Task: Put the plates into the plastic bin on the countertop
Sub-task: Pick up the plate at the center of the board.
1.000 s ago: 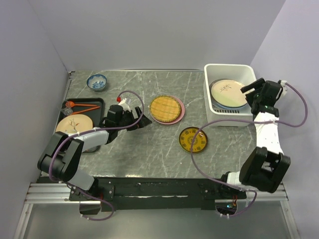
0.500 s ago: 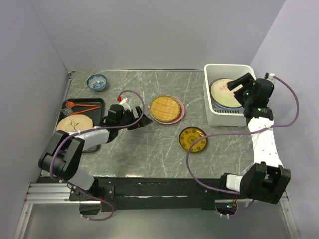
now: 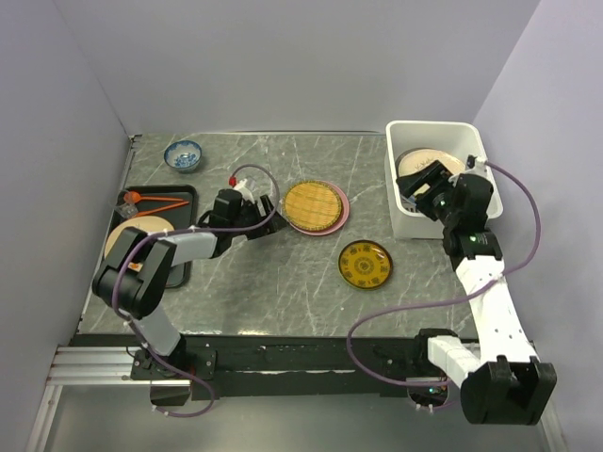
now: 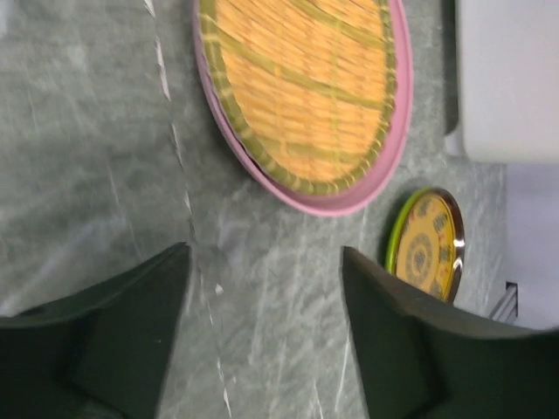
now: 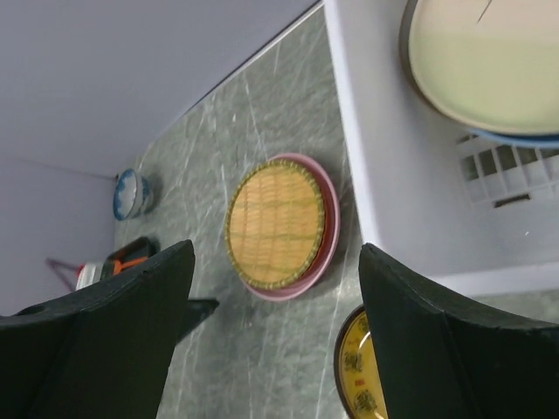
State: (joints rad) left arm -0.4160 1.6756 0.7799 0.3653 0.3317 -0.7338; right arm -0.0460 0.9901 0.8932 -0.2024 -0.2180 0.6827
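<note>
The white plastic bin (image 3: 429, 127) stands at the back right of the countertop (image 3: 283, 282) with a cream plate (image 3: 416, 161) lying on a blue one inside. A pink plate (image 3: 316, 207) with a woven straw mat on it sits mid-table, and a small yellow-patterned plate (image 3: 365, 265) lies in front of it. A cream leaf-sprig plate (image 3: 122, 237) rests on the black tray. My left gripper (image 3: 267, 225) is open and empty, low over the counter just left of the pink plate (image 4: 306, 96). My right gripper (image 3: 417, 183) hangs open and empty over the bin's left wall (image 5: 384, 157).
A black tray (image 3: 188, 193) with orange items lies at the left edge. A small blue-and-white bowl (image 3: 183, 154) stands at the back left. Walls close in the table at the left, back and right.
My right arm has swung left, from above the plates in the bin to over its left wall. My left gripper has edged closer to the pink plate.
</note>
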